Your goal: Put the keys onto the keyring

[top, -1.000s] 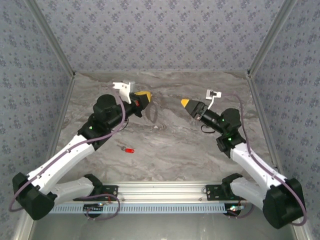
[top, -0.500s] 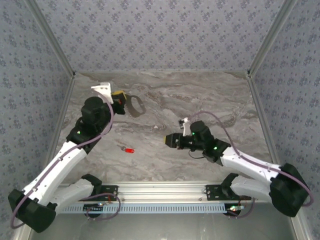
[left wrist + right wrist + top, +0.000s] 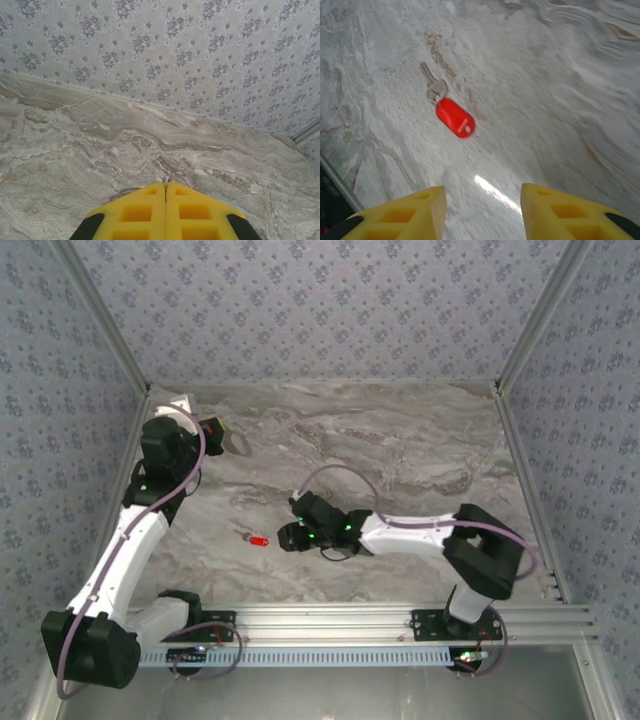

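Facing the key [image 3: 451,114] with my right tool [image 3: 482,200] spread apart just right of it; left tool [image 3: 165,189] clamped on the keyring [image 3: 164,179], far-left counter [image 3: 400,440]

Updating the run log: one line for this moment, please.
left jaws shut on keyring | right jaws open, just short of key | key lying on table, not yet on keyring
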Controlling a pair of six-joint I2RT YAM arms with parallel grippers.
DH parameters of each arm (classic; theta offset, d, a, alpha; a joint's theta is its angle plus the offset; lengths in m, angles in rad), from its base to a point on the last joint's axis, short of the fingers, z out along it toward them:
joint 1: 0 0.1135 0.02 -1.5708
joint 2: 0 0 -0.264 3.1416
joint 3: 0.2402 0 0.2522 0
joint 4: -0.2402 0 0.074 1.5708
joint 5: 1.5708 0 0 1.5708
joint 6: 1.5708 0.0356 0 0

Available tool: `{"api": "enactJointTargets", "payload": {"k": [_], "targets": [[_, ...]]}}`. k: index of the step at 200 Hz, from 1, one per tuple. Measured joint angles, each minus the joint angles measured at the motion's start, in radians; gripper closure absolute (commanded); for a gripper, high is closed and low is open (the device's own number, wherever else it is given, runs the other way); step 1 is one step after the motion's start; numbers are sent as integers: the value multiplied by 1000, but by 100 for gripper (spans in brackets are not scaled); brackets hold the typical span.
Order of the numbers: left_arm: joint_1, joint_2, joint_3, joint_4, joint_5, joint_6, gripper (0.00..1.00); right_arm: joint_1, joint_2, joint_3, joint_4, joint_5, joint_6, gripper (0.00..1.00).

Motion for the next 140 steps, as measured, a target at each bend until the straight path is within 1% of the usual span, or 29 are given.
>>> {"api": "enactJointTargets", "payload": {"k": [26,64,118,140], "targets": [[51,0,0,5,51,-11,100,18,108,91,1,-6,-104,57],[100,1,14,18,100,-31,100,23,191,163,0,-32,-204,56],[113,8,36,52,122,-52,100,23,289,290,-16,-71,-269,55],[123,13,37,52,135,-53,100,22,329,334,-23,-82,-283,57]]}}
